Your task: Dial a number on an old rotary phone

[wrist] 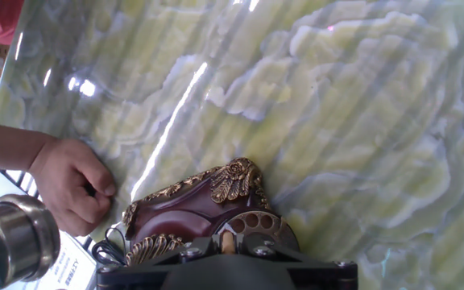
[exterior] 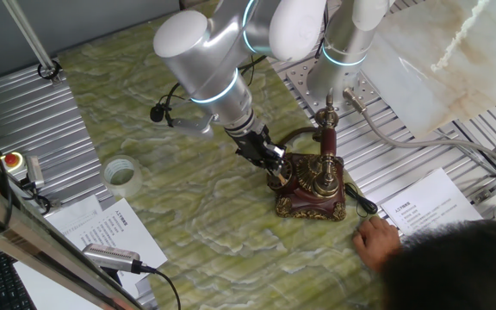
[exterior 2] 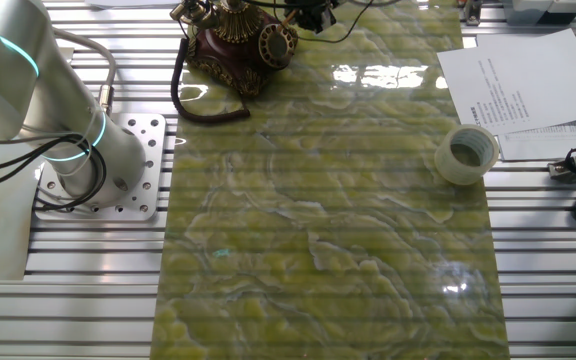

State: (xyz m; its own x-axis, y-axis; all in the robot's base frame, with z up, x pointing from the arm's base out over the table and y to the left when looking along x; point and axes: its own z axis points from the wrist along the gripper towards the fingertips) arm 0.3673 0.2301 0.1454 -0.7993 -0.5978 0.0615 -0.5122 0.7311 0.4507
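The old rotary phone (exterior: 314, 188), dark red-brown with brass trim, stands on the green marbled mat near the right side. Its handset rests on the tall brass cradle (exterior: 325, 138). In the other fixed view the phone (exterior 2: 230, 45) is at the top edge, its round dial (exterior 2: 276, 45) facing the gripper (exterior 2: 313, 14). My gripper (exterior: 274, 170) is right at the dial side of the phone. In the hand view the gripper (wrist: 228, 242) is shut on a small tan stick, whose tip points at the finger dial (wrist: 258, 225). The black cord (exterior 2: 196, 98) trails off the phone.
A person's hand (wrist: 71, 184) rests on the table beside the phone, also seen as the hand (exterior: 375, 238) by printed sheets (exterior: 424, 207). A clear tape roll (exterior: 121, 175) lies on the mat's left part. More paper (exterior 2: 518, 90) and ribbed metal table surround the mat.
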